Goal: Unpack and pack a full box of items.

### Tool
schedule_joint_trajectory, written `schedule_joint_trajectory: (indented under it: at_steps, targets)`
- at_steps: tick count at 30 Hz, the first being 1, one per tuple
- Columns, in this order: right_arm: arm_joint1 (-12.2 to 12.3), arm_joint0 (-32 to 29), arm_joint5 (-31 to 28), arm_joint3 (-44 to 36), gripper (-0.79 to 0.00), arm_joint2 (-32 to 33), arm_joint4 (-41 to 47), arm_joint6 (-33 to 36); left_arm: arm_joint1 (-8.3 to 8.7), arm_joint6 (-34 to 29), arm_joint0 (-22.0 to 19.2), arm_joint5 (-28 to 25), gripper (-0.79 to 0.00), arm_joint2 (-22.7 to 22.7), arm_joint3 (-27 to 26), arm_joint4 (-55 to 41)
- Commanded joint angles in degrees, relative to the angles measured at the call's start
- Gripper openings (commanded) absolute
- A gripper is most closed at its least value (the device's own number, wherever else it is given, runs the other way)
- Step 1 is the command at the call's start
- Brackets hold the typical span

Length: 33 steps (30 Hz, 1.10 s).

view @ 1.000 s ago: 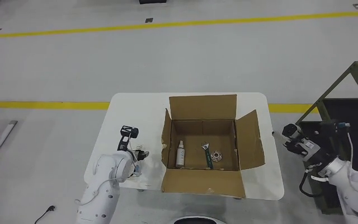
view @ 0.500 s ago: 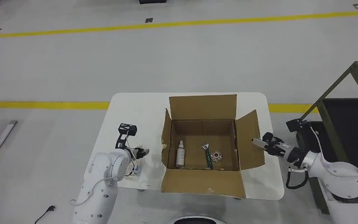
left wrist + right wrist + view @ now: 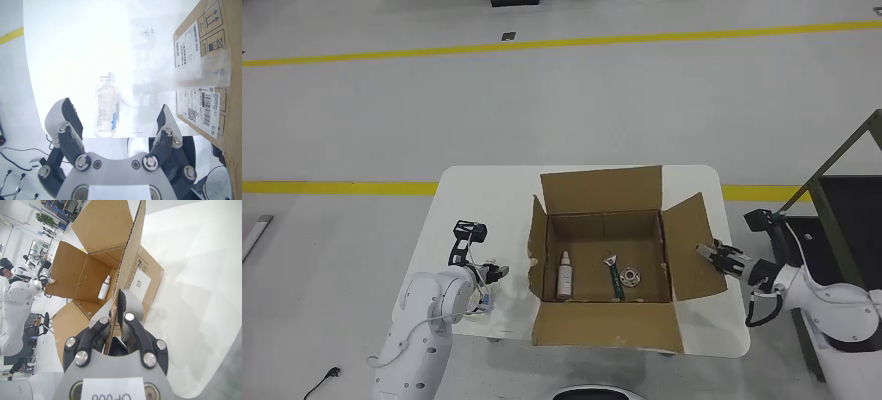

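An open cardboard box [image 3: 607, 322] stands in the middle of the white table [image 3: 482, 200]. On its floor lie a white spray bottle [image 3: 564, 275], a green-handled tool [image 3: 612, 277] and a small round metal part [image 3: 629, 276]. My right gripper [image 3: 115, 303] is shut on the edge of the box's right flap [image 3: 130, 247], one finger on each side of the cardboard; from above the gripper [image 3: 710, 252] sits at the flap's [image 3: 690, 250] outer edge. My left gripper [image 3: 115, 105] is open just above a clear plastic bottle [image 3: 105, 108] lying on the table left of the box.
The box's labelled side wall [image 3: 204, 75] is close beside the left gripper. A dark metal rack [image 3: 842, 190] stands off the table's right end. Bare table lies left of the box, behind the bottle.
The right arm came in from beyond the table's right end and closed on the right flap. The flap moved outward and the box shifted slightly. The left arm barely moved.
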Motion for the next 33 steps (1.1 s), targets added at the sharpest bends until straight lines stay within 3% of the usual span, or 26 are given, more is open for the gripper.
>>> schedule_joint_trajectory:
  at_steps: [1,7,9,10,15,23,24,25,26,27,33]
  targets:
    - [0.13,-0.07,0.05,-0.04,-0.785,0.71,0.35,0.35,0.00,0.00,0.00,0.00,0.000,0.00,0.00,0.00]
    - [0.44,-0.44,-0.05,-0.20,-0.785,2.00,0.39,1.10,0.00,0.00,0.00,0.00,0.000,0.00,0.00,0.00]
    - [0.54,-0.47,-0.22,-0.16,-0.326,2.23,-0.12,1.04,0.00,0.00,0.00,0.00,0.000,0.00,0.00,0.00]
    - [0.58,-0.49,-0.18,-0.19,0.000,2.36,-0.44,0.84,0.00,0.00,0.00,0.00,0.000,0.00,0.00,0.00]
    - [0.76,-0.93,0.79,-2.51,0.000,4.37,-2.22,-1.95,0.00,0.00,0.00,0.00,0.000,0.00,0.00,0.00]
    - [0.63,-4.13,-0.83,-12.98,0.000,7.26,-5.00,-9.28,0.00,0.00,0.00,0.00,0.000,0.00,0.00,0.00]
    - [0.60,-4.42,-0.81,-14.44,-0.397,6.99,-5.29,-9.73,0.00,0.00,0.00,0.00,0.000,0.00,0.00,0.00]
    - [0.57,-4.65,-0.79,-16.32,-0.440,6.35,-6.30,-10.11,0.00,0.00,0.00,0.00,0.000,0.00,0.00,0.00]
    - [0.54,-4.70,-0.62,-17.11,-0.557,5.83,-6.71,-10.37,0.00,0.00,0.00,0.00,0.000,0.00,0.00,0.00]
    - [0.48,-4.71,-0.10,-17.85,-0.770,4.97,-7.23,-10.73,0.00,0.00,0.00,0.00,0.000,0.00,0.00,0.00]
    - [0.10,-1.28,4.18,-17.65,-0.785,-4.60,-13.00,-10.74,0.00,0.00,0.00,0.00,0.000,0.00,0.00,0.00]
